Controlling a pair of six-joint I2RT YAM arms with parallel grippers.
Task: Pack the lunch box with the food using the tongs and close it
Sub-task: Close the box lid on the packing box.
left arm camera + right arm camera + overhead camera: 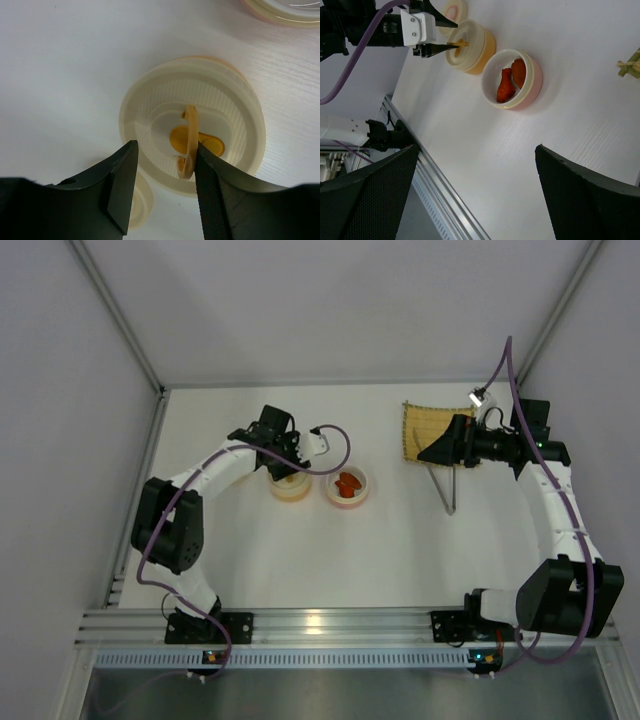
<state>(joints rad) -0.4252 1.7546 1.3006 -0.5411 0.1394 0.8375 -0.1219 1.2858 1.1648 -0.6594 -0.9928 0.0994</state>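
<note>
A cream lid (235,115) sits on the yellow lunch box bowl (289,487), and its thin loop handle (190,131) stands upright. My left gripper (166,150) hangs right over it, open; the handle rests against the right finger while the left finger stands clear. Beside it, a pink bowl (536,75) holds red-orange food pieces (506,86). The silvery tongs (447,488) lie partly on the mat, their bent end on the table. My right gripper (476,150) hovers wide open above the mat, holding nothing, near the tongs (430,452).
A yellow bamboo mat (424,430) lies at the back right. A small round cream piece (141,197) rests on the table beside the lidded bowl. The aluminium rail (320,625) runs along the near table edge.
</note>
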